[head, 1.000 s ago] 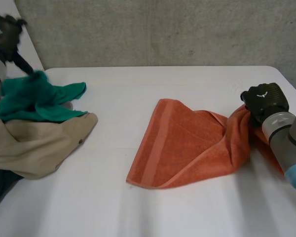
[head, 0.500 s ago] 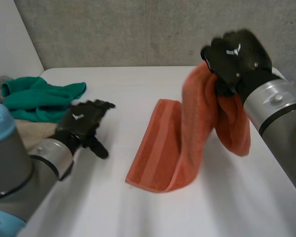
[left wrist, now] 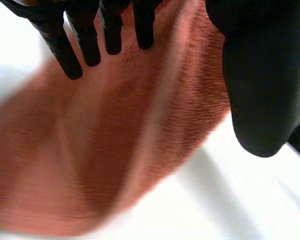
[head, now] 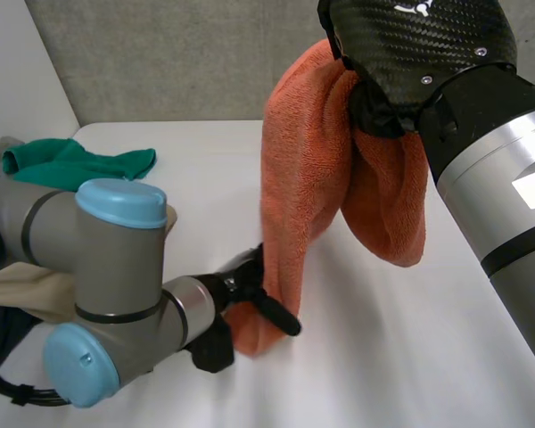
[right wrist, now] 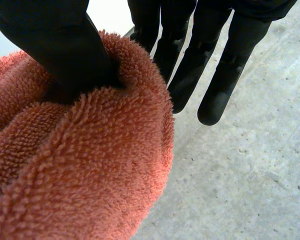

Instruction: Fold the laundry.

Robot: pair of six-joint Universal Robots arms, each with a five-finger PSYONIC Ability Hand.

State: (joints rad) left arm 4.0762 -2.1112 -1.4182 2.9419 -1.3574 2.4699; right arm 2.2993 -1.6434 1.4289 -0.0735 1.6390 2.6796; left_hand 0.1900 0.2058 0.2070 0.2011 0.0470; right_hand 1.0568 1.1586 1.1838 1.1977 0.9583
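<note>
Hanging from the right hand (head: pixel 410 53), the orange towel (head: pixel 294 178) is carried higher than half a second ago, and its lower end is left on the white table (head: pixel 383 357). The bunched top of the towel is pinched under the right thumb. The left hand (head: pixel 241 290), earlier spread beside the beige garment (head: pixel 9 290), is now placed at the towel's lower end, with fingers (left wrist: pixel 80 40) straight and spread over the cloth. A green cloth (head: pixel 71 162) is seen behind the garment.
</note>
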